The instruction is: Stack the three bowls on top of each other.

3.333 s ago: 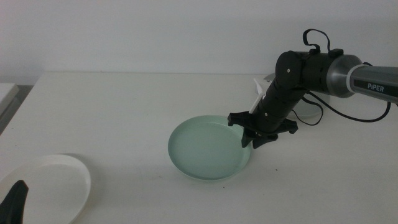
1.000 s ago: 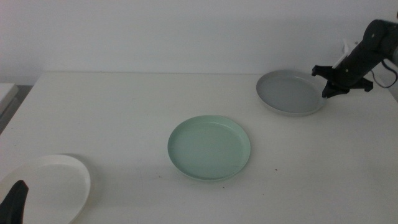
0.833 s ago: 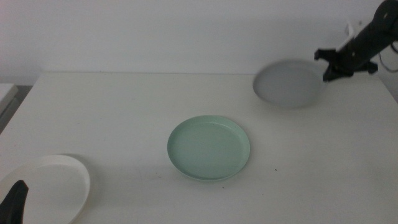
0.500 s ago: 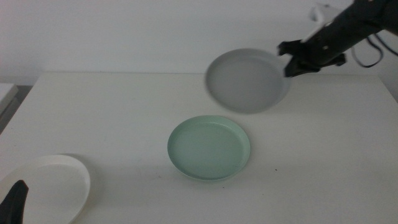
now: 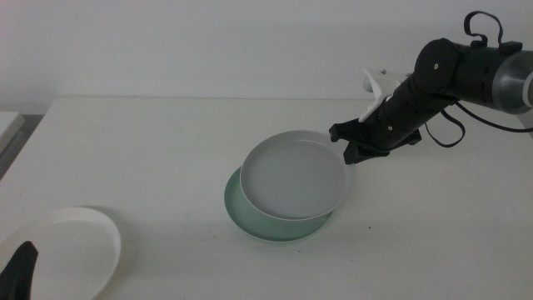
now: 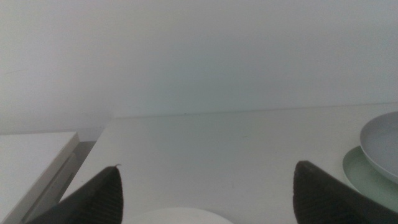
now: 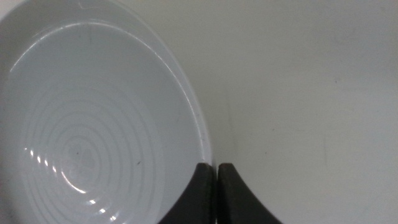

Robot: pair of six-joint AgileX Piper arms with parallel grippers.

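Note:
The light grey bowl [image 5: 293, 175] hangs tilted just above the mint green bowl [image 5: 271, 223] at the table's middle, covering most of it. My right gripper [image 5: 351, 154] is shut on the grey bowl's right rim; in the right wrist view its jaws pinch the rim of the grey bowl [image 7: 93, 124] at the right gripper [image 7: 216, 171]. The white bowl [image 5: 71, 250] sits at the near left corner. My left gripper [image 5: 21, 268] waits open at the bottom left beside it; the left wrist view shows the white bowl's rim [image 6: 180, 214], the grey bowl [image 6: 380, 137] and the green bowl [image 6: 367, 177].
A white wall backs the table. A pale ledge [image 6: 31, 155] lies beyond the table's left edge. A black cable [image 5: 445, 129] loops from the right arm.
The right gripper has carried the grey bowl from the far right down and left, to just over the green bowl. The left arm has not moved.

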